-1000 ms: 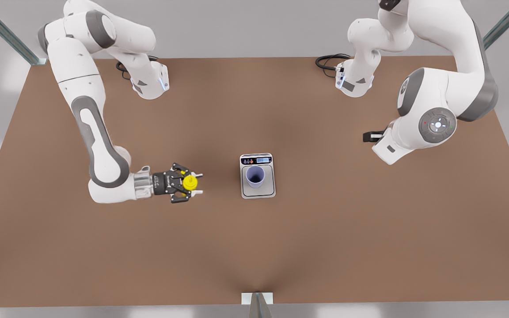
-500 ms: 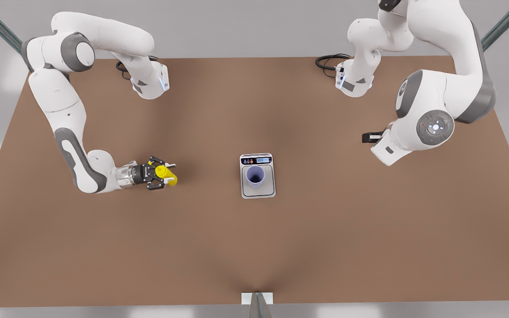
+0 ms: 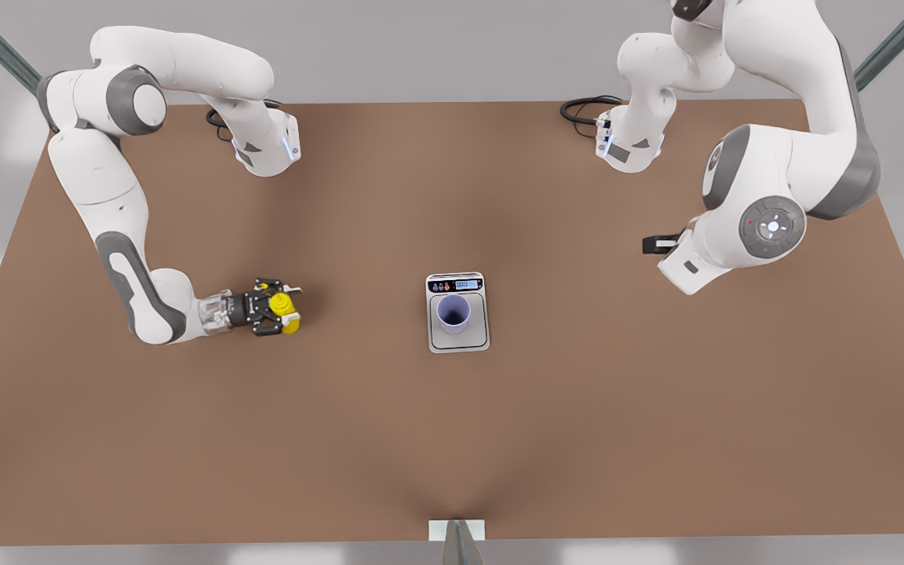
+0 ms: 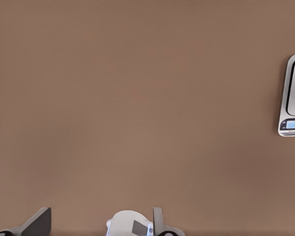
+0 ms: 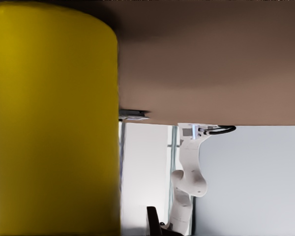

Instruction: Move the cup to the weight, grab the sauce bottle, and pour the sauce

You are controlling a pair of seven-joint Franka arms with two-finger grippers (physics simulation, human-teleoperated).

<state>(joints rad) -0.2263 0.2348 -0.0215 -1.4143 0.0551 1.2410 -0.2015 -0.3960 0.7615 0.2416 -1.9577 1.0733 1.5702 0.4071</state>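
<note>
Even, soft light fell from above; the table [image 3: 577, 431] showed faint shadows, no glare, edges stayed crisp throughout.

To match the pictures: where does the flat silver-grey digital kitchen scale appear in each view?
Front view: silver-grey kitchen scale at the table's centre, lavender-blue cup on it.
Left wrist view: cut by the picture's edge, display visible.
Right wrist view: thin grey slab beside the yellow squeeze bottle, perhaps it.
Shared landmark: the brown table.
</note>
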